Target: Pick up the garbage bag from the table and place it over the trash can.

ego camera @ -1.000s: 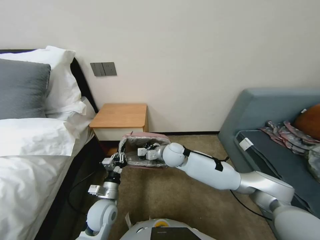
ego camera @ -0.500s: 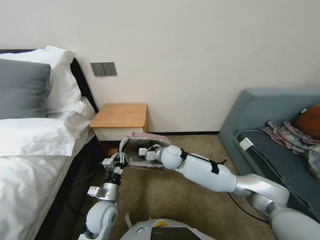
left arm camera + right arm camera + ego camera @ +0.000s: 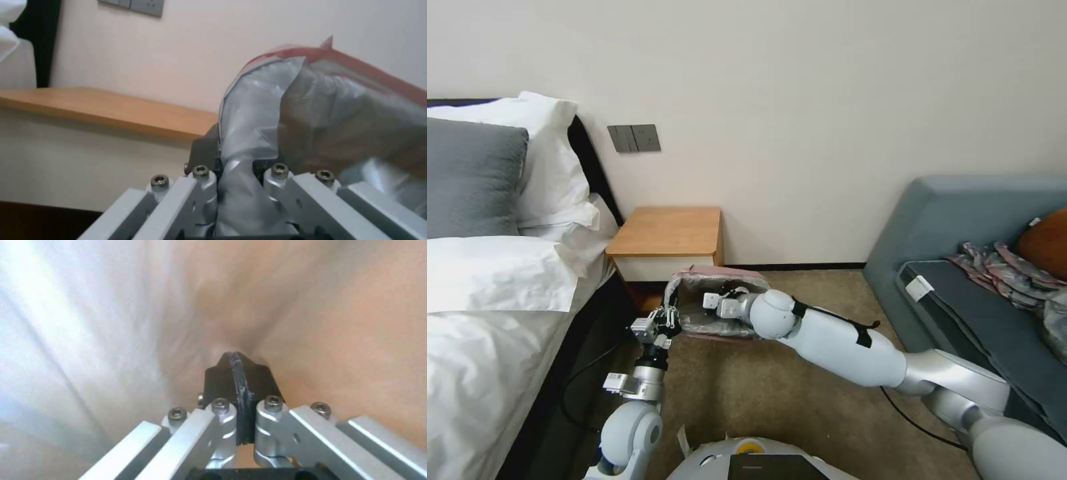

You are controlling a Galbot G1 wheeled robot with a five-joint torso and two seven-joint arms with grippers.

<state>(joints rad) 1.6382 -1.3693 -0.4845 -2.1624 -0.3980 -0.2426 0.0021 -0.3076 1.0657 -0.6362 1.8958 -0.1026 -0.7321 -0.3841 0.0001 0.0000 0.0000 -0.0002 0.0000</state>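
A: Currently logged: garbage bag (image 3: 715, 301), held low over the carpet in front of the table (image 3: 666, 231). Position relative to grippers?

B: Left gripper (image 3: 668, 317) sat at the bag's 9 o'clock edge, fingers clamped on film. Right gripper (image 3: 237, 373), pads pressed together, lay inside the mouth, entering from 3 o'clock.

A: Long axis?

B: Ran 9 to 3, between both arms. Trash can: under the bag.
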